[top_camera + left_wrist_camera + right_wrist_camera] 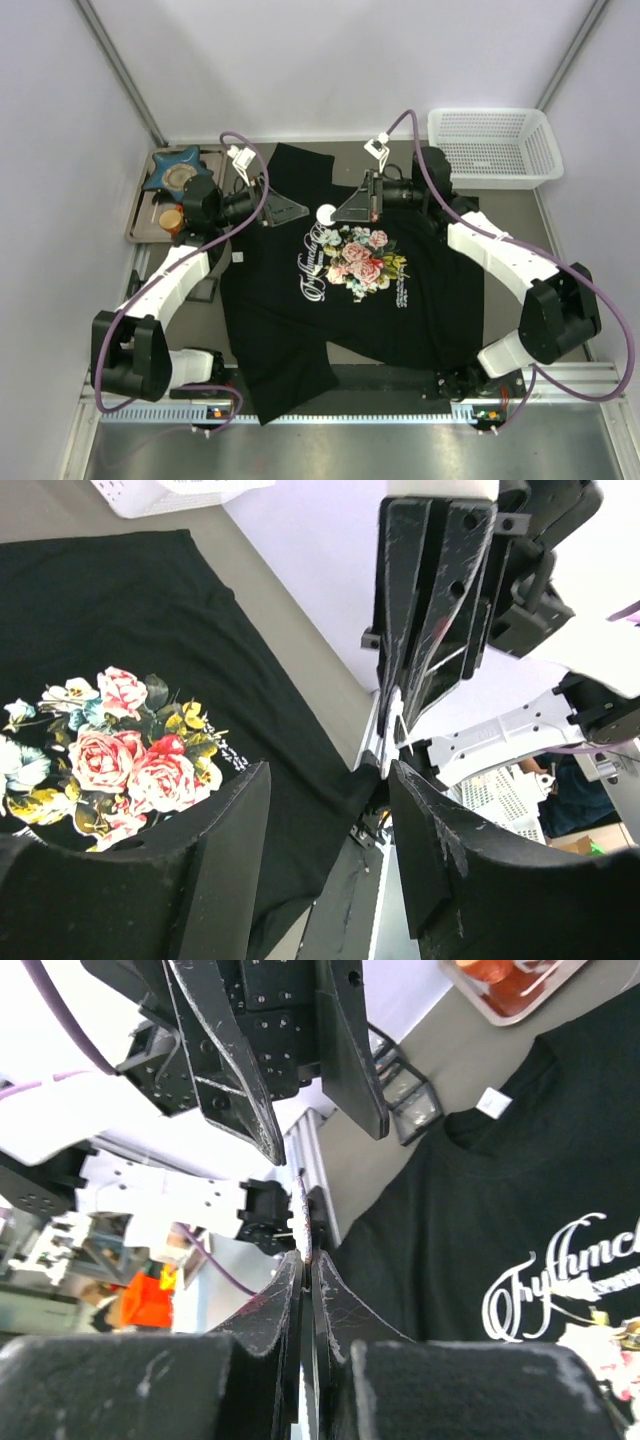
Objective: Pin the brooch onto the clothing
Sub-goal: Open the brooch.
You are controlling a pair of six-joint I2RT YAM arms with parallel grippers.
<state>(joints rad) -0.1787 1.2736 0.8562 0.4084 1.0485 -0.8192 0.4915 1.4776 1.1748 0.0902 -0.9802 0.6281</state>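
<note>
**A:** How far along is the task shown to be?

**B:** The brooch (326, 213) is not yet pinned. From above it is seen as a small pale disc, held up between the two arms. It sits over the upper chest of the black T-shirt (280, 330), just above the white cursive lettering (310, 266) and to the upper left of the rose print (360, 256). The T-shirt is spread out flat, front up. No fastening to the cloth can be made out, so the pinning itself is judged to be left to do.

**A:** How is the brooch held?

**B:** It is clamped in the right gripper (340, 211), whose jaws are pressed together on it. In the right wrist view only the thin edge of the disc is seen, standing out beyond the fingertips. The left gripper (300, 212) is pointed at it from the opposite side, with its jaws parted and nothing between them. In the left wrist view the brooch is seen just beyond the gap between the parted fingers, near them but apart.

**A:** Is the cloth touched by the brooch?

**B:** That cannot be told for certain. In both wrist views the shirt appears to lie below the grippers, so the brooch is judged to be held above the fabric, not against it.
</note>
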